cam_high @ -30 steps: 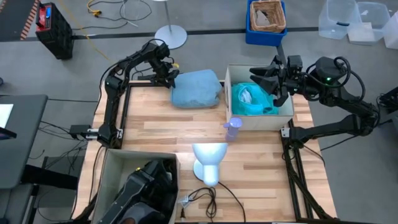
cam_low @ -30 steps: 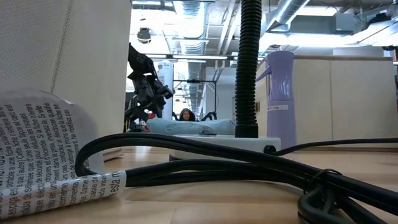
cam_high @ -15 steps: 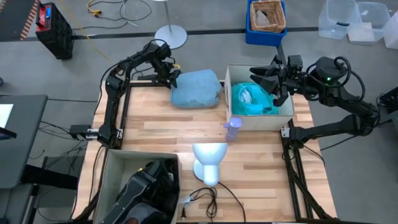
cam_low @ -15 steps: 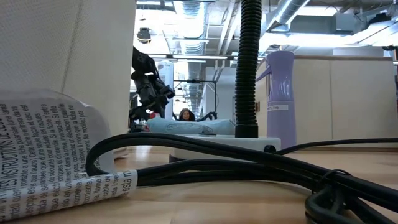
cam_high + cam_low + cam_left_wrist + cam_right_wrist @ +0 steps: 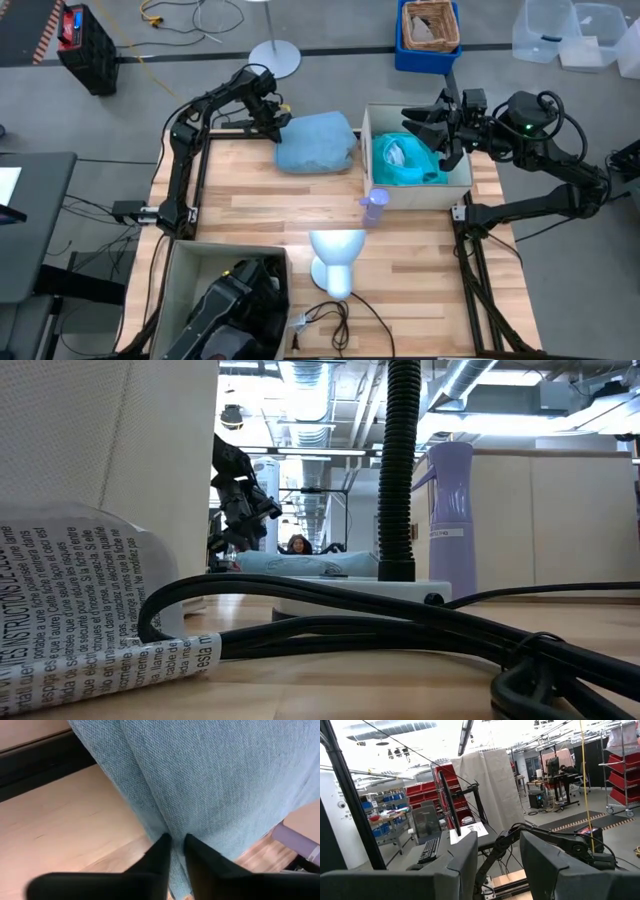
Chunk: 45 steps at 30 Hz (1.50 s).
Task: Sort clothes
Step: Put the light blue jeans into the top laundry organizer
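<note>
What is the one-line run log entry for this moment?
left gripper: shut on pale blue garment | right gripper: open, above box | teal shirt: in box

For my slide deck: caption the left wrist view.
Left gripper pinching a fold of the pale blue garment above the wooden table.

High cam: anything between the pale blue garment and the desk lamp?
Nothing: in the high view only bare wooden table separates the pale blue garment from the desk lamp. The lilac bottle stands off to the side.
</note>
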Each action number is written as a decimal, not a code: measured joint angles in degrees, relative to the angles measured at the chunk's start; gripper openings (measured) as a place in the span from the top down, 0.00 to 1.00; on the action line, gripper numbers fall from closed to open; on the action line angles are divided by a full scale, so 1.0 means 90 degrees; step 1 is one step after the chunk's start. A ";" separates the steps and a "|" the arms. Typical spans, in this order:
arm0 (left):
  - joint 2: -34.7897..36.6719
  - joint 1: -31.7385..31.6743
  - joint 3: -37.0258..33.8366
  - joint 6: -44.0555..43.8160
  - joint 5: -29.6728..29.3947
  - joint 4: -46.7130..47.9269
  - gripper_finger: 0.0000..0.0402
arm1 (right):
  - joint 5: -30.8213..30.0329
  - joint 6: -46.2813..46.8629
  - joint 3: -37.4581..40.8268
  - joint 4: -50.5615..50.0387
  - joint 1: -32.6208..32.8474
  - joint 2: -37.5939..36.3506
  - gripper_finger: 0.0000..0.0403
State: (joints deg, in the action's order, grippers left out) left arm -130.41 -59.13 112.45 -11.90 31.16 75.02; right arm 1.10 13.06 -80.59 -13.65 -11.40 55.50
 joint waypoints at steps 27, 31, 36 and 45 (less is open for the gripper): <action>0.0000 0.0040 0.2064 0.0943 0.0238 0.1447 1.00 | -0.0005 0.0046 0.0001 -0.0007 0.0000 0.0001 0.60; 0.0097 0.0213 0.2490 0.1102 0.0389 0.1632 1.00 | -0.0005 0.0044 0.0001 -0.0007 0.0002 -0.0002 0.60; 0.0508 0.0467 0.2491 0.1149 0.0940 0.1667 1.00 | -0.0005 0.0067 -0.0001 -0.0236 0.0001 0.0000 0.60; 0.0927 0.0968 0.2476 0.1128 0.1062 0.1595 1.00 | -0.0154 0.0034 -0.0004 -0.1305 -0.0510 0.0568 0.60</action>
State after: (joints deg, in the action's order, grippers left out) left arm -122.07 -50.42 134.74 -1.75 40.72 89.38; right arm -0.28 13.36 -80.62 -25.39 -15.99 60.61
